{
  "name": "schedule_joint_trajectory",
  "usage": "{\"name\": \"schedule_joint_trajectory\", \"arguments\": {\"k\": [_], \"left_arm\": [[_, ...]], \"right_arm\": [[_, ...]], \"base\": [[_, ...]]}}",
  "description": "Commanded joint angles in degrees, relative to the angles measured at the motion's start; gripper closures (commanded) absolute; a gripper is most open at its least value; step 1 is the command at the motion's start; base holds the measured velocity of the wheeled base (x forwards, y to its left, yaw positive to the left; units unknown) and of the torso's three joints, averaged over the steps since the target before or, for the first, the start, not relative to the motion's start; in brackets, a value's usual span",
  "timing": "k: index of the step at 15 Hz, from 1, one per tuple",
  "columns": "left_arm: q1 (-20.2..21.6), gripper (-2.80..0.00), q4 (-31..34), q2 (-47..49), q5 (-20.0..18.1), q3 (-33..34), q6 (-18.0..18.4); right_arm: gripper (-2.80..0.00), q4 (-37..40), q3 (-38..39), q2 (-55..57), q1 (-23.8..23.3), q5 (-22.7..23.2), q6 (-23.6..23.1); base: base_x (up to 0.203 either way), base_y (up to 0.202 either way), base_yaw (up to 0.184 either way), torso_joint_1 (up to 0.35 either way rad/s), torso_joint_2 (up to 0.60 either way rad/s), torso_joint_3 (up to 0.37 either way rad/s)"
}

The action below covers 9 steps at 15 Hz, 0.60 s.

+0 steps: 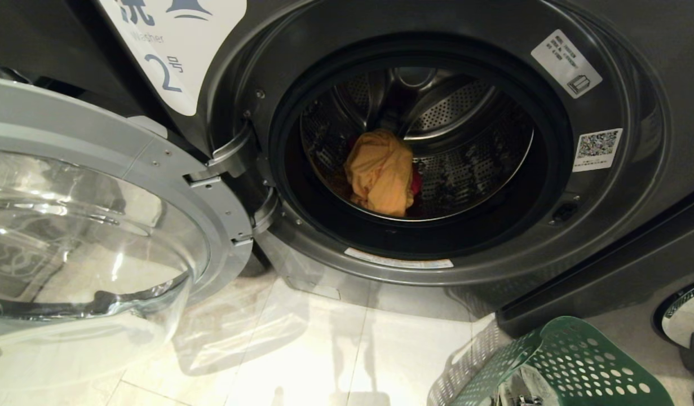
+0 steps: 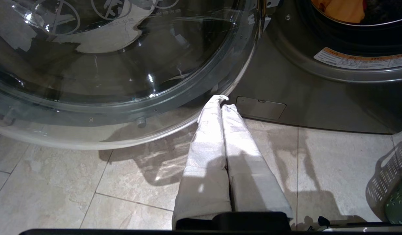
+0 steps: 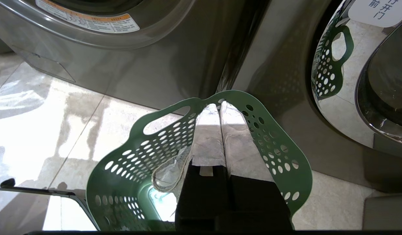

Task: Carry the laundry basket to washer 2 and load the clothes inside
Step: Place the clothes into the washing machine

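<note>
Washer 2 point(image 1: 617, 237) stands with its round glass door point(image 1: 93, 225) swung open to the left. In its drum lies the yellow-orange garment point(image 1: 381, 173), with a sliver of the magenta one point(image 1: 416, 183) behind it. The green laundry basket point(image 1: 572, 366) sits on the floor at the lower right, in front of the washer. My right gripper point(image 3: 219, 105) hangs shut over the basket point(image 3: 279, 153), holding nothing; no clothes show inside. My left gripper point(image 2: 221, 101) is shut and empty, low over the tiles just below the door's rim point(image 2: 201, 111).
A second washer's closed chrome-rimmed door point(image 3: 361, 81) stands right of the basket. The open glass door fills the left side at about knee height. Pale floor tiles point(image 1: 301, 361) stretch in front of the machines.
</note>
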Motion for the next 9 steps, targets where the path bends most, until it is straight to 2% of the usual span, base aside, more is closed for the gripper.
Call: {"name": "schedule_joint_trajectory", "arguments": {"k": [1, 3, 5, 7, 9], "left_arm": [[0.1, 0.0, -0.1, 0.1, -0.1, 2.3, 0.2], [0.0, 0.0, -0.1, 0.1, -0.1, 2.3, 0.4], [0.0, 0.0, -0.1, 0.0, 0.0, 2.3, 0.0], [0.0, 0.0, -0.1, 0.0, 0.5, 2.3, -1.7], [0.0, 0.0, -0.2, 0.0, 0.7, 2.3, -4.0]], "right_arm": [[0.0, 0.0, -0.2, 0.0, 0.0, 0.0, -0.5], [0.0, 2.4, -5.3, 1.3, 0.0, 0.0, -3.3], [0.0, 9.7, -14.8, 7.9, -0.2, -0.4, -4.3], [0.0, 13.8, -19.7, 19.5, -1.3, -1.8, -2.4], [0.0, 15.6, -23.2, 32.3, -2.1, -3.7, 2.0]], "base": [[0.0, 0.0, 0.0, 0.0, 0.0, 0.0], [0.0, 0.0, 0.0, 0.0, 0.0, 0.0], [0.0, 0.0, 0.0, 0.0, 0.0, 0.0], [0.0, 0.0, 0.0, 0.0, 0.0, 0.0], [0.0, 0.0, 0.0, 0.0, 0.0, 0.0]]}}
